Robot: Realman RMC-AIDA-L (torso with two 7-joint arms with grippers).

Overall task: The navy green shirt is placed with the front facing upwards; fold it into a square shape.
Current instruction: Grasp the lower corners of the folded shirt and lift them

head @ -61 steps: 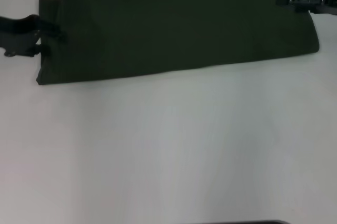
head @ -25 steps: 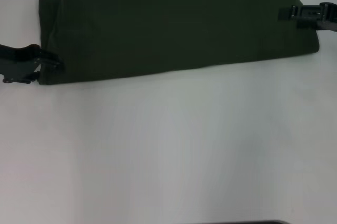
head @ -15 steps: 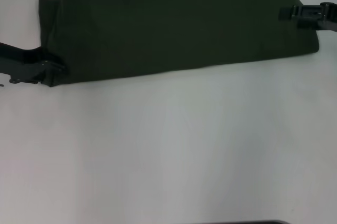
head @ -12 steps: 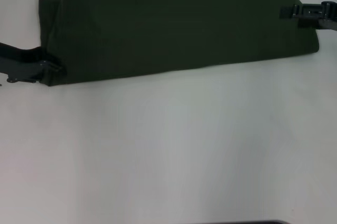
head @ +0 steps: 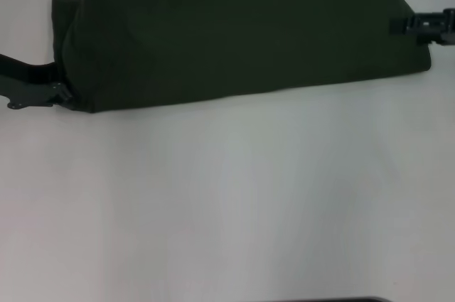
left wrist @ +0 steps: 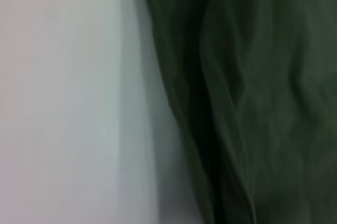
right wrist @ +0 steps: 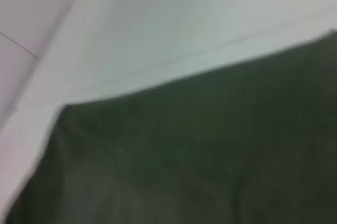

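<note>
The navy green shirt [head: 242, 32] lies folded into a long dark band across the far part of the white table [head: 234, 202]. No lettering shows on it. My left gripper [head: 60, 90] is at the band's near left corner, shut on the cloth, and that corner is drawn inward and bunched. The left wrist view shows creased layers of the shirt [left wrist: 263, 103] beside bare table. My right gripper [head: 398, 26] hovers over the band's right end. In the right wrist view, the shirt [right wrist: 184, 155] fills the lower part, with its edge against the table.
White tabletop [head: 234, 202] stretches from the shirt to the near edge. The table's far edge [right wrist: 52, 39] shows in the right wrist view, with pale floor beyond. A dark strip [head: 334, 300] sits at the near edge.
My left gripper moved toward the near left corner and closed on it; the corner has pulled inward. My right gripper drifted nearer and outward toward the shirt's right end.
</note>
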